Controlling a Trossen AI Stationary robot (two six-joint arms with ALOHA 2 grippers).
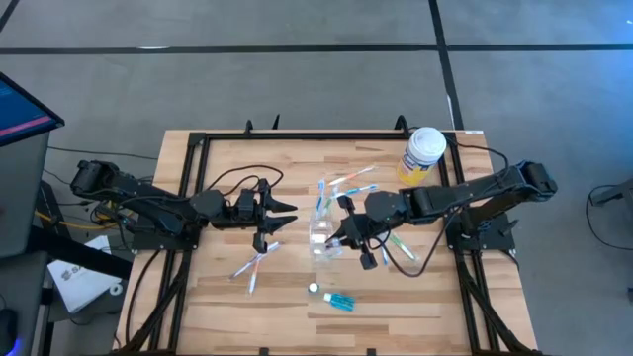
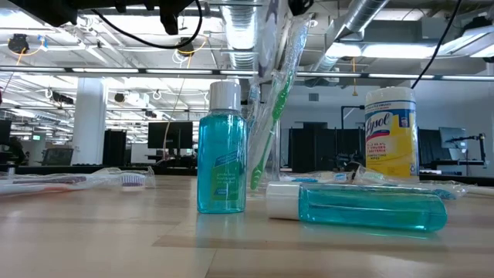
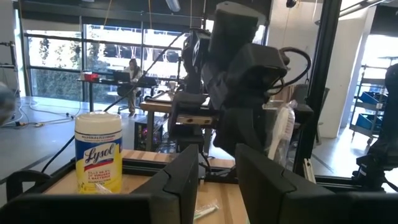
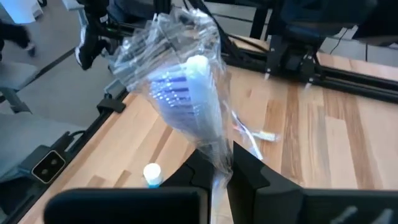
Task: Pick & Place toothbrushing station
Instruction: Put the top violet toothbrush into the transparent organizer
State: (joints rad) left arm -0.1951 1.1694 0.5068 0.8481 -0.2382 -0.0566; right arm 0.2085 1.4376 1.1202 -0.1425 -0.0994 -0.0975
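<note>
One wrapped toothbrush (image 4: 186, 87) is pinched in the right claw (image 4: 219, 163), while the left claw (image 3: 214, 171) hangs part-open, empty.

A: Where's the tumbler (image 1: 323, 238)?

B: Just right of the table's middle, clear, apparently upright, with wrapped brushes (image 2: 270, 93) leaning in it; the low view shows a green one (image 2: 266, 127) slanting up.

A: And the one in the right gripper (image 4: 219, 167)?

B: A wrapped toothbrush (image 4: 186, 93), white head with blue bristles inside crinkled clear film, pinched between the fingers.

A: The loose ones?

B: A fan of brushes (image 1: 348, 182) at about 12 o'clock from the tumbler, more (image 1: 400, 245) at 3 o'clock, and a small cluster (image 1: 253, 265) at 8 o'clock.

A: The blue bottles?

B: One upright (image 1: 314, 289), white cap up, at 6 o'clock; one lying flat (image 1: 340, 301) just beside it.
</note>
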